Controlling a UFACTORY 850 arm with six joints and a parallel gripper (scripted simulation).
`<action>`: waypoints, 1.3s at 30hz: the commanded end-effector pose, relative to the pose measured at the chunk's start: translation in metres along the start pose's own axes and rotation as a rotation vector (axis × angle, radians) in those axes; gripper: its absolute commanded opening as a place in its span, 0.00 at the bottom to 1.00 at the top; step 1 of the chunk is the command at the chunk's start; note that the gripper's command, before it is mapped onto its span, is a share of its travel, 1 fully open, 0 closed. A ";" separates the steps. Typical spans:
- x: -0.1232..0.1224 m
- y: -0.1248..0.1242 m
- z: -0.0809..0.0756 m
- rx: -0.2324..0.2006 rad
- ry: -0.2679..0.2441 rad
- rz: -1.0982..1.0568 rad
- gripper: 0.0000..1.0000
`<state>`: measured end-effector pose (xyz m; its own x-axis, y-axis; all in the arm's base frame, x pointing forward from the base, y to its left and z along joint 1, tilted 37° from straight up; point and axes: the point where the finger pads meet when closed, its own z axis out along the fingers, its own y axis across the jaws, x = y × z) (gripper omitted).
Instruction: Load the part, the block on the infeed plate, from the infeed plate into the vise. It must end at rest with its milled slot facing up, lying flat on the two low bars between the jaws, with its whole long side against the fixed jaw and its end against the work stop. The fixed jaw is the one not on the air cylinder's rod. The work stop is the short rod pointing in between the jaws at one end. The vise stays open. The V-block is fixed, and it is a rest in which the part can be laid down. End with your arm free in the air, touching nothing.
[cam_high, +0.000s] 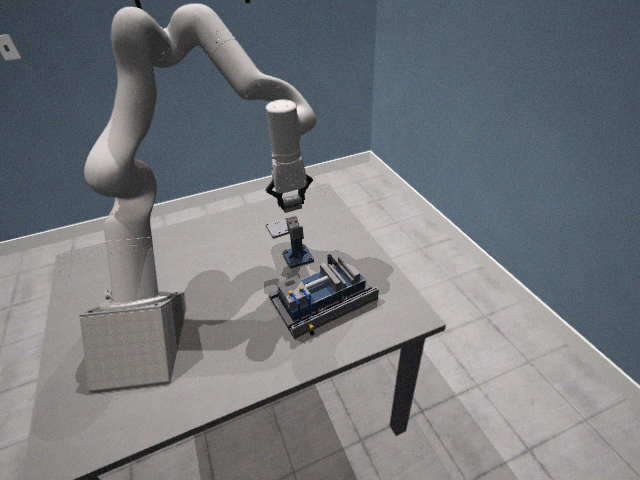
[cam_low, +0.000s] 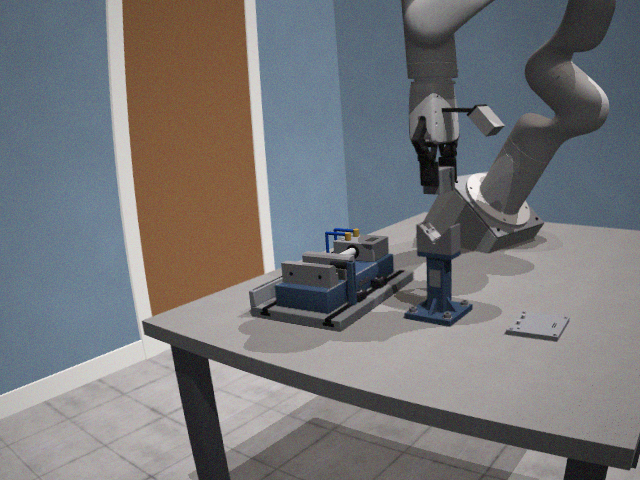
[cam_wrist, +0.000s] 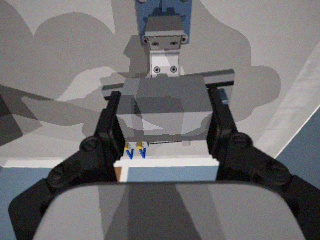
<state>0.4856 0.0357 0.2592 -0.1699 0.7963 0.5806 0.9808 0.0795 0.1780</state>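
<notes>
My gripper (cam_high: 289, 202) is shut on the part (cam_high: 291, 198), a grey block, and holds it in the air right above the V-block (cam_high: 295, 238). In the exterior view the gripper (cam_low: 438, 178) and the part (cam_low: 445, 176) hang a short way above the V-block's top (cam_low: 438, 236), apart from it. In the wrist view the part (cam_wrist: 165, 107) fills the gap between both fingers, with the V-block (cam_wrist: 164, 42) below. I cannot see the milled slot. The infeed plate (cam_high: 276, 227) lies bare on the table. The vise (cam_high: 323, 291) stands open.
The vise's air cylinder (cam_low: 366, 246) pushes the moving jaw (cam_low: 323, 257); the fixed jaw (cam_low: 309, 273) is at the far end from it. The infeed plate (cam_low: 537, 325) lies right of the V-block's blue base (cam_low: 438, 310) in the exterior view. My arm's base (cam_high: 126, 341) stands at the table's left.
</notes>
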 end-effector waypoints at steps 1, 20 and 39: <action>0.000 0.001 -0.001 -0.002 0.000 0.007 0.00; -0.001 0.001 -0.001 -0.002 0.000 0.016 0.00; -0.001 0.001 -0.001 -0.001 -0.009 0.016 0.00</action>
<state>0.4856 0.0350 0.2587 -0.1533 0.7998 0.5803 0.9835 0.0665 0.1683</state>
